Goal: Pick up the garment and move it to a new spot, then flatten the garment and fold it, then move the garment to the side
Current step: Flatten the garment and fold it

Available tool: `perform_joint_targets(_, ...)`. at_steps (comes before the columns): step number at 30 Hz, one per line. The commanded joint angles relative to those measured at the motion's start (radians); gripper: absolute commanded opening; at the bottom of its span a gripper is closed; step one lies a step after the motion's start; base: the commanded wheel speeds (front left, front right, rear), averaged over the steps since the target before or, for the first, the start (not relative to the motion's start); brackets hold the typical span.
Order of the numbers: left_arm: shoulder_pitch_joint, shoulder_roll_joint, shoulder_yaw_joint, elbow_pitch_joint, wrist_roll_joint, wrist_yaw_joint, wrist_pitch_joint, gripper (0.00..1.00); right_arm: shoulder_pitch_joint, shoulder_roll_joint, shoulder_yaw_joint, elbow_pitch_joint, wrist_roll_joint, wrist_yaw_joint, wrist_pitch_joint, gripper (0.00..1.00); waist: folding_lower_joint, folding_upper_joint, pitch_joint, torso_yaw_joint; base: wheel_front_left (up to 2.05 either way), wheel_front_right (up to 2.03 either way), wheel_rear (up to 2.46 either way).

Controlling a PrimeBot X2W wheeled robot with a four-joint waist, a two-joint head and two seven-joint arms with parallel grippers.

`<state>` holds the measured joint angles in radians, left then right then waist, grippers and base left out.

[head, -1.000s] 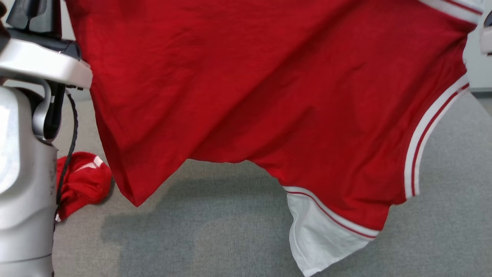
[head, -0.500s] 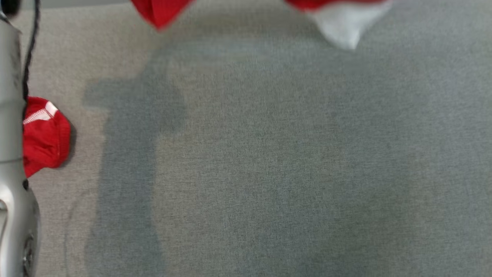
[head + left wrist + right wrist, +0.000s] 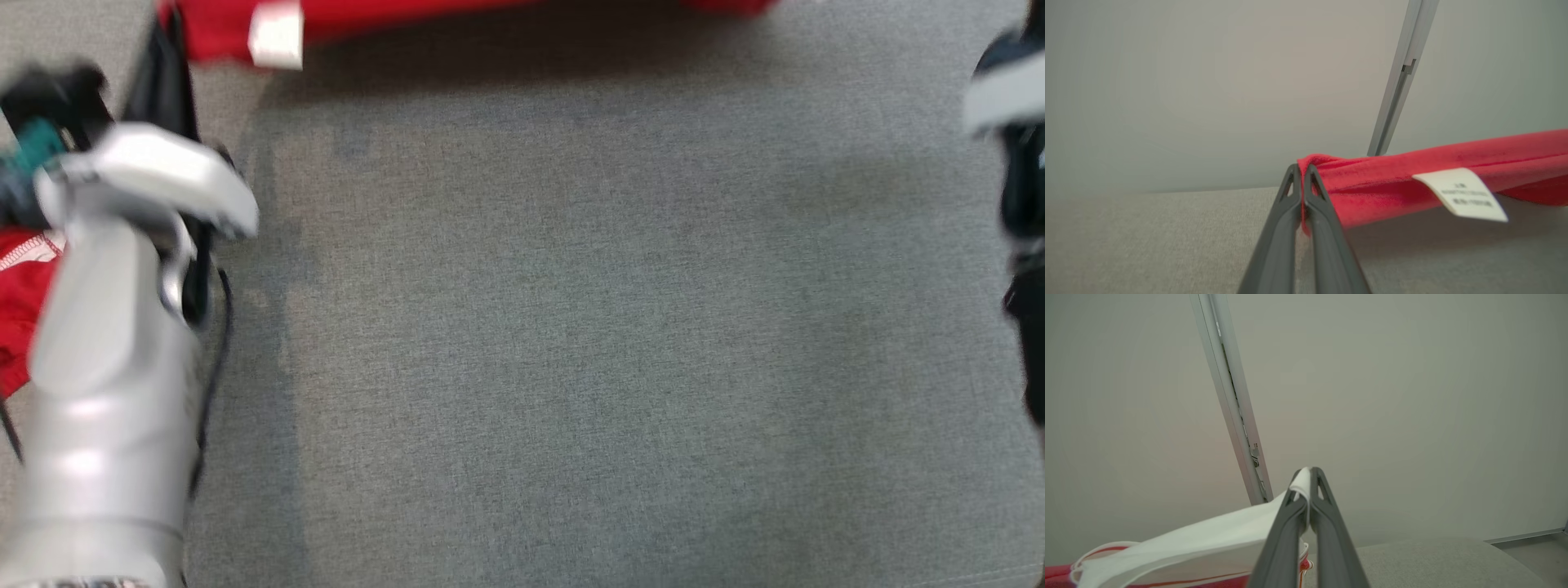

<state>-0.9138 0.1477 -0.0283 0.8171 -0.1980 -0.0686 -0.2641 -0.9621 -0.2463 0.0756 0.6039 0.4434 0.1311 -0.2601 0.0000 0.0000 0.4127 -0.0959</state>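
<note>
A grey woven surface [image 3: 571, 327] spreads flat across the head view, with a darker band of shadow [image 3: 506, 73] along its top edge. Behind it stands a plain pale wall [image 3: 1188, 81] (matt, off-white), softly and evenly lit. A slim metal strip [image 3: 1396, 85] runs up the wall, slanted in both wrist views. Past the surface's rounded end lies a lower grey floor [image 3: 1539, 559].

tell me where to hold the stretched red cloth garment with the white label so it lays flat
Likely at its two ends, as now: the left gripper is shut on a bunched corner of the red cloth garment, the right gripper on its white trim. Come from the near side, fingers level, since it spans between them as a long band.
</note>
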Motion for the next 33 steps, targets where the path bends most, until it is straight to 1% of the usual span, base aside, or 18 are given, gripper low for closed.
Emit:
perform_joint_targets(1,0.069,-0.011,0.022,-0.011,-0.013,0.009,0.0,0.0,0.078,0.0,0.005,-0.006,0.029,-0.001,-0.007,0.0,0.0,0.0,-0.014,-0.001,0.0,0.0,0.0)
perform_joint_targets(6,0.288,-0.063,0.047,-0.005,-0.026,0.003,0.0,0.0,0.3,0.013,0.016,-0.001,0.088,-0.001,-0.007,0.0,0.0,0.0,-0.061,0.005,0.0,0.0,0.0)
perform_joint_targets(9,0.391,-0.079,0.045,-0.002,-0.02,-0.001,0.0,0.0,0.419,0.014,0.028,0.005,0.086,0.0,-0.007,0.0,0.0,0.0,-0.103,0.009,0.0,0.0,0.0)
perform_joint_targets(12,0.485,-0.088,0.058,-0.013,-0.034,0.006,0.0,0.0,0.518,0.019,0.041,0.013,0.092,-0.001,-0.007,0.0,0.0,0.0,-0.152,0.01,0.0,0.0,0.0)
perform_joint_targets(13,0.485,-0.088,0.058,-0.013,-0.034,0.006,0.0,0.0,0.518,0.019,0.041,0.013,0.092,-0.001,-0.007,0.0,0.0,0.0,-0.152,0.01,0.0,0.0,0.0)
perform_joint_targets(15,0.54,-0.09,0.072,-0.023,-0.048,0.013,0.0,0.0,0.579,0.026,0.041,0.022,0.099,-0.001,-0.007,0.0,0.0,0.0,-0.189,0.01,0.0,0.0,0.0)
perform_joint_targets(17,0.594,-0.091,0.075,-0.031,-0.075,0.009,0.0,0.0,0.635,0.033,0.035,0.031,0.104,-0.001,-0.007,0.0,0.0,0.0,-0.229,0.011,0.0,0.0,0.0)
perform_joint_targets(24,0.787,-0.093,0.015,-0.064,-0.114,0.013,0.0,0.0,0.811,0.052,0.057,0.056,0.089,-0.001,-0.007,0.0,0.0,0.0,-0.385,0.021,0.0,0.0,0.0)
perform_joint_targets(27,0.865,-0.093,-0.003,-0.078,-0.121,0.018,0.0,0.0,0.877,0.056,0.059,0.059,0.092,-0.001,-0.007,0.0,0.0,0.0,-0.426,0.028,0.0,0.0,0.0)
perform_joint_targets(33,0.981,-0.093,0.003,-0.104,-0.123,0.02,0.0,0.0,1.002,0.067,0.069,0.046,0.111,-0.001,-0.007,0.0,0.0,0.0,-0.483,0.029,0.0,0.0,0.0)
